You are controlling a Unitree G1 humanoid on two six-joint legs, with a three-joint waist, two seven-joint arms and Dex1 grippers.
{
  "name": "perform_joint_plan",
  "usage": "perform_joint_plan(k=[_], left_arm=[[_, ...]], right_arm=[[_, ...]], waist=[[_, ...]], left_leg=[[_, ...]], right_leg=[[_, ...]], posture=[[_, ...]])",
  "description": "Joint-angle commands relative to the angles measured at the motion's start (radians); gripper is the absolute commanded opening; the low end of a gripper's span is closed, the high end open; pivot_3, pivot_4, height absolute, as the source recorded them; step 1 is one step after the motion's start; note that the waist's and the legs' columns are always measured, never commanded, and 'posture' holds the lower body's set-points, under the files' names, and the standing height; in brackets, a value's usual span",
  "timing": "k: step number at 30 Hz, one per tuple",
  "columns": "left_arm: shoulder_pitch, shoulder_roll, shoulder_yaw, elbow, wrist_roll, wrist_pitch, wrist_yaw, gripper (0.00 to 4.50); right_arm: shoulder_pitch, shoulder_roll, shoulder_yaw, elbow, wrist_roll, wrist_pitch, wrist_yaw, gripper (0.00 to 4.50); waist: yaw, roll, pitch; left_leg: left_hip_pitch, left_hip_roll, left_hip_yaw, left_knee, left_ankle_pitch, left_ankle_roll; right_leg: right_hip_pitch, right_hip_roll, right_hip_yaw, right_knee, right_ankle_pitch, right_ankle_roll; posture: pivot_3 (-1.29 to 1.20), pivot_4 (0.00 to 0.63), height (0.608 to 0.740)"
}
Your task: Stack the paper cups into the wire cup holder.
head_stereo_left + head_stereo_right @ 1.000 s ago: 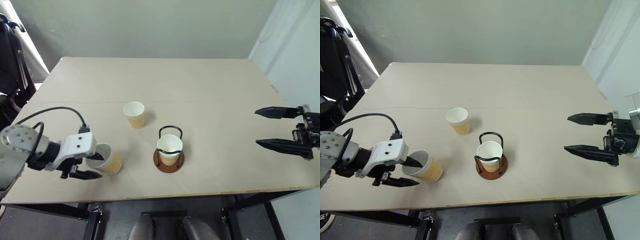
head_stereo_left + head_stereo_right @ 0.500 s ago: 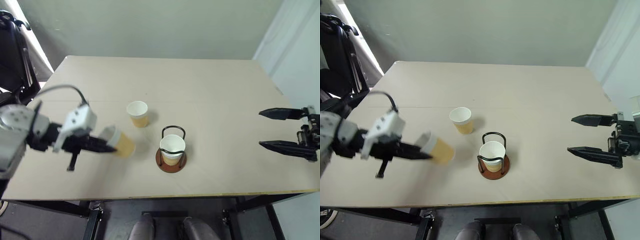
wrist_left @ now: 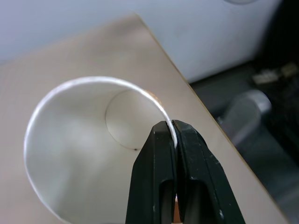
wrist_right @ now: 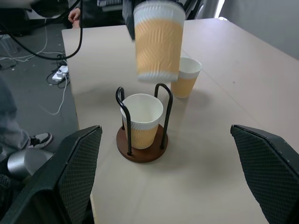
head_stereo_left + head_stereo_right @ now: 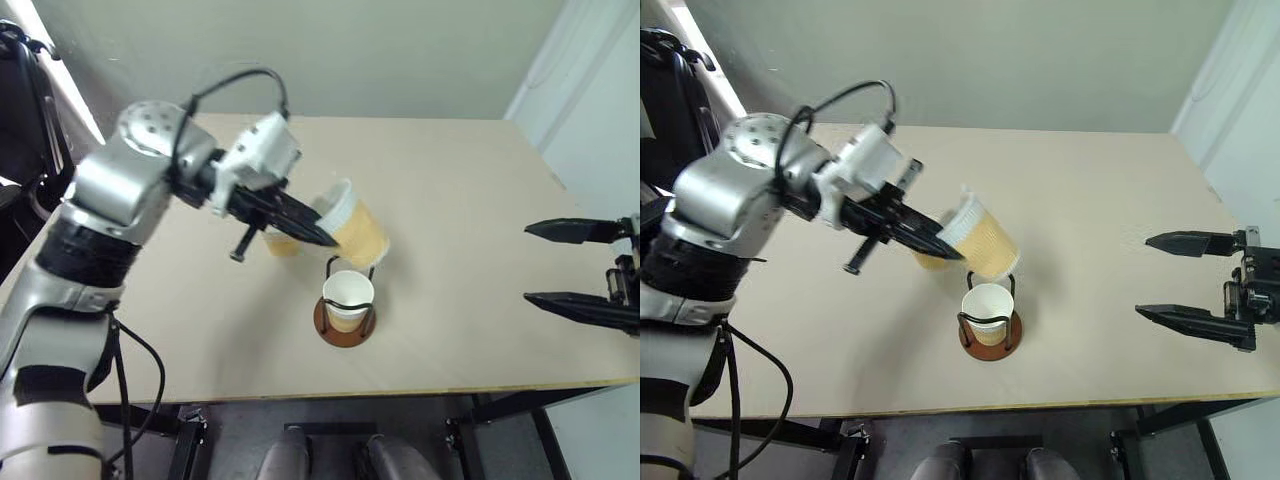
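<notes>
The left gripper (image 5: 318,238) was up in the air over the table (image 5: 450,200). Its two black fingers were pinched tight on the white rim of one paper cup (image 5: 355,228), one finger inside and one outside. The cup hung tipped over, with its bottom pointing down and to the right. In the right wrist view it floated just above the holder and a little behind it, not touching anything.

A second cup (image 4: 186,76) stood on the table behind the carried one, partly hidden by it in the head views.

In the middle of the table, near the front edge, stood the wire cup holder (image 5: 343,322). One cup (image 5: 347,298) already sat upright inside it, between the two black wire loops, on the round brown base.

Far off to the right, the right gripper (image 5: 585,268) hung over the table. Its fingers were spread wide apart and held nothing.

It looked like the second cup was on its way to the holder. One cup was in and two were still out. Next, the held cup likely needed to be turned straight up, lined up right over the cup in the holder, and pushed down between the loops. Then the fingers could let go. If it went in tipped, it might bump a wire loop.
</notes>
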Motion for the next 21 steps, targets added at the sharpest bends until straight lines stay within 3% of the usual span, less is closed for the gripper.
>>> perform_joint_plan(k=[1,8,20,21], left_arm=[[-0.054,0.011,-0.092,0.051,0.022,-0.124,-0.042,0.08],[-0.112,0.024,-0.226,0.12,0.05,-0.265,-0.042,0.08],[-0.127,0.061,-0.318,0.093,0.04,-0.332,-0.042,0.08],[-0.126,0.056,-0.315,0.096,0.047,-0.332,-0.042,0.25]], right_arm=[[0.014,-0.007,-0.07,-0.028,0.026,0.004,-0.018,4.5],[0.027,-0.007,-0.072,-0.044,0.029,0.005,-0.045,4.5],[0.029,-0.005,-0.059,-0.059,0.027,-0.002,-0.077,4.5],[0.03,-0.005,-0.061,-0.059,0.026,-0.003,-0.076,4.5]], waist=[[0.0,0.0,0.0],[0.0,0.0,0.0],[0.0,0.0,0.0],[0.0,0.0,0.0]], left_leg=[[0.0,0.0,0.0,0.0,0.0,0.001],[-0.001,-0.001,0.002,0.002,-0.002,0.003],[-0.001,-0.002,0.002,0.002,-0.004,0.003],[-0.001,-0.002,0.002,0.002,-0.004,0.003]], right_leg=[[0.0,0.0,0.001,0.0,0.0,0.001],[0.001,0.0,0.004,0.0,-0.001,0.003],[0.001,0.0,0.005,-0.001,-0.003,0.005],[0.001,0.0,0.005,-0.001,-0.003,0.005]], posture=[[0.0,0.15,0.74],[0.0,0.15,0.74],[0.0,0.15,0.74],[0.0,0.15,0.74]])
